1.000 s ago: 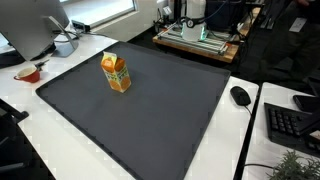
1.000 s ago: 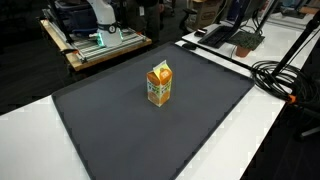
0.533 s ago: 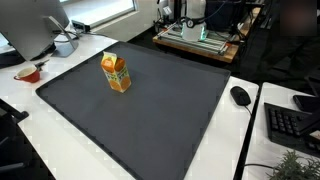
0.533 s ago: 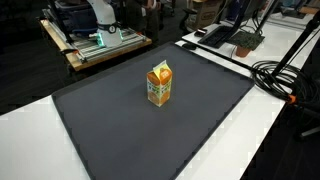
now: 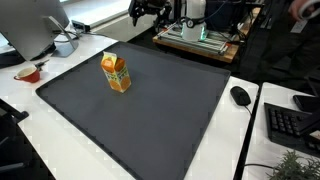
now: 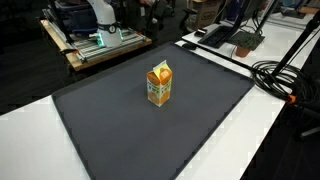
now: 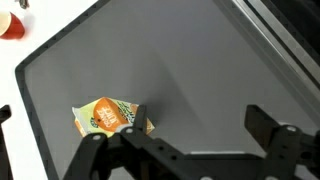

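Gripper point(image 7: 175, 130) high and off to the side of the juice carton point(image 5: 116, 73)
Jaws spread wide, empty; carton upright on the dark mat point(image 5: 150, 110), apparently well below.

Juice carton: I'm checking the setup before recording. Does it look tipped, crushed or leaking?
No. The juice carton stands upright on the dark mat in both exterior views, its shape intact and no liquid around it. Nothing stands out.
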Controlling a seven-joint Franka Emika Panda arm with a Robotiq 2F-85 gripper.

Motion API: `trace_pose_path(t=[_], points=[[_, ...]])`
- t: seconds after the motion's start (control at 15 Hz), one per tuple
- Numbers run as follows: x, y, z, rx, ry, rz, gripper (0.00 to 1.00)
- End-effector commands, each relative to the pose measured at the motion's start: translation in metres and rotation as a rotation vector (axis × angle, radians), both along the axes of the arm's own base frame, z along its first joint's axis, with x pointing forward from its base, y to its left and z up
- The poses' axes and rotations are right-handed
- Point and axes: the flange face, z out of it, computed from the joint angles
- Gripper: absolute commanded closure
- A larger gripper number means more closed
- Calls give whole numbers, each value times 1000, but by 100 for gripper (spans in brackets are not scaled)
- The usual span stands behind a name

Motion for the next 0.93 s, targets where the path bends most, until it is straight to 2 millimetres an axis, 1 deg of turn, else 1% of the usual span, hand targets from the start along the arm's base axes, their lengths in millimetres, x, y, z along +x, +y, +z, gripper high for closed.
trace_pose_path(t=[0.0,0.2,0.27,0.33,0.67,0.87], points=[[2,4,-3,-9,12,9,0],[4,6,-2,-15,19,18,0],[3,15,-9,-67,33,71,0],[0,26,-24,-126,50,96,0],[-5,70,-89,-334,158,195,0],[6,86,-127,-483,179,240,0]])
